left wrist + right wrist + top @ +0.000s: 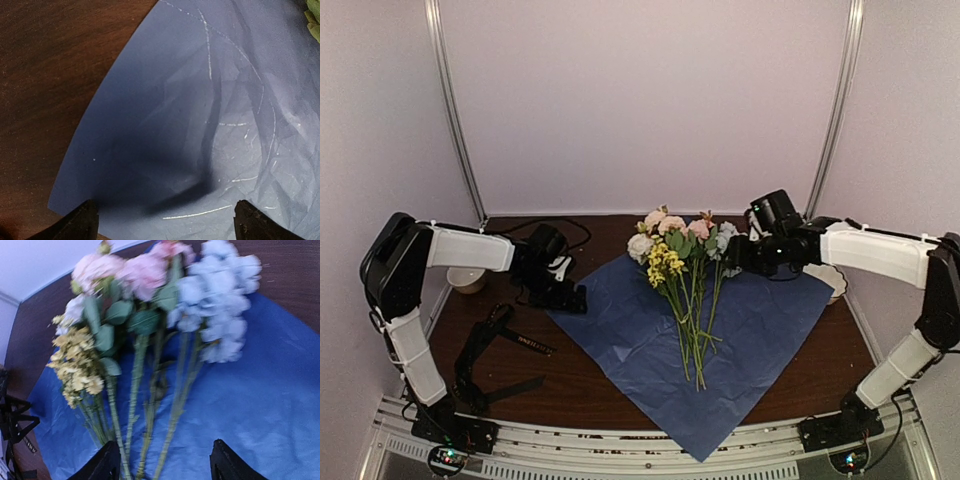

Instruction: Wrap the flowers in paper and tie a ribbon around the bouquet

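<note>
The blue paper [720,340] lies spread flat as a diamond on the brown table [580,385]. The flowers [682,255] lie on it, heads at the far corner and green stems [695,335] running toward me. My left gripper [570,297] stands open over the paper's left corner [165,150], its fingertips [82,222] wide apart with nothing between them. My right gripper [735,257] hovers by the bluish-white heads [220,305]; it is open [165,465] above the stems [135,405], gripping nothing. The black ribbon [527,343] with white lettering lies left of the paper.
A white cup [467,280] stands at the far left of the table, and a white dish [832,280] sits at the far right behind the right arm. Black straps [480,365] lie tangled beside the ribbon. Metal frame poles [455,110] rise at the back corners.
</note>
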